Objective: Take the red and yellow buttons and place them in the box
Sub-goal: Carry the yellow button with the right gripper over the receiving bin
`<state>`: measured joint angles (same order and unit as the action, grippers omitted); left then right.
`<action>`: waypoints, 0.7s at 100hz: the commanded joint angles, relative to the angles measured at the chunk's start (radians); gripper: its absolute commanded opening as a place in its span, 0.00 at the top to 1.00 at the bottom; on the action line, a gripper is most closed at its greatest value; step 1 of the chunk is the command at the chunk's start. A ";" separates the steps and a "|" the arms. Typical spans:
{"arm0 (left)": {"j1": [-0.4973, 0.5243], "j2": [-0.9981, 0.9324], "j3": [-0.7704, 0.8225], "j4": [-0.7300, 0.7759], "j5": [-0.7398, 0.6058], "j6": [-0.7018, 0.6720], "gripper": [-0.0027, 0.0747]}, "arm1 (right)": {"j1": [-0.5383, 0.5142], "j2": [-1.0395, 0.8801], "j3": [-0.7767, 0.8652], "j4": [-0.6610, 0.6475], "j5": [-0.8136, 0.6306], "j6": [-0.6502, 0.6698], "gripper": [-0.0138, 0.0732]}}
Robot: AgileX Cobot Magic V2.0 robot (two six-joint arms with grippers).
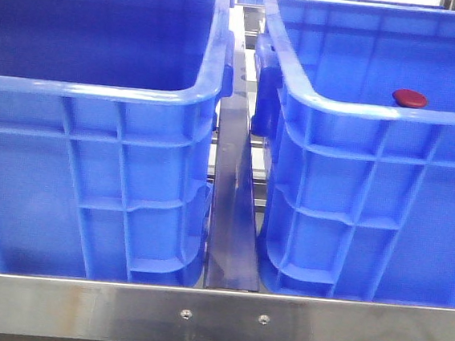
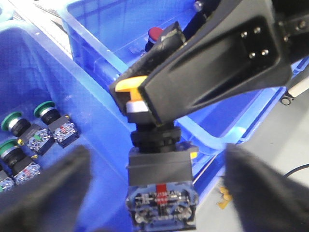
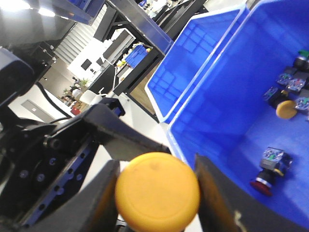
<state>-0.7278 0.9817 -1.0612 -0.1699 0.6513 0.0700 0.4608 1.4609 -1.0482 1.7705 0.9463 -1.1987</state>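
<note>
- Yellow button (image 2: 161, 169) in air, over rim between the two crates, not yet in box (image 1: 362, 111).
- Right claw (image 3: 159, 198) clamped on its domed cap. Slick cap, shallow pinch: may slip.
- Left claw (image 2: 164, 193) apart, straddling button body, no contact seen. Claws close, clash risk.
- Early release: lands outside or in wrong crate.
- Red button (image 1: 409, 98) already in right crate.

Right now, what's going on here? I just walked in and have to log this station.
The right gripper is shut on a yellow button's cap. The left gripper is open, with its fingers on either side of the button's body and not touching it, which looks like a handover. A red button lies in the right-hand blue crate.
</note>
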 commanded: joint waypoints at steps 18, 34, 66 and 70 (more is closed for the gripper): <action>0.044 -0.028 -0.024 0.000 -0.075 -0.014 0.18 | -0.080 -0.036 -0.036 0.148 0.019 -0.085 0.65; 0.167 -0.080 0.020 0.018 -0.082 -0.014 0.18 | -0.151 -0.036 -0.036 0.147 0.036 -0.125 0.65; 0.516 -0.271 0.141 0.035 -0.082 -0.014 0.18 | -0.268 -0.036 -0.036 0.100 0.066 -0.159 0.65; 0.548 -0.299 0.156 0.035 -0.082 -0.014 0.18 | -0.279 -0.036 -0.036 0.097 0.067 -0.167 0.65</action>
<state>-0.2403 0.7362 -0.9063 -0.1270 0.6388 0.0663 0.2109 1.4609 -1.0482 1.7705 0.9581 -1.3350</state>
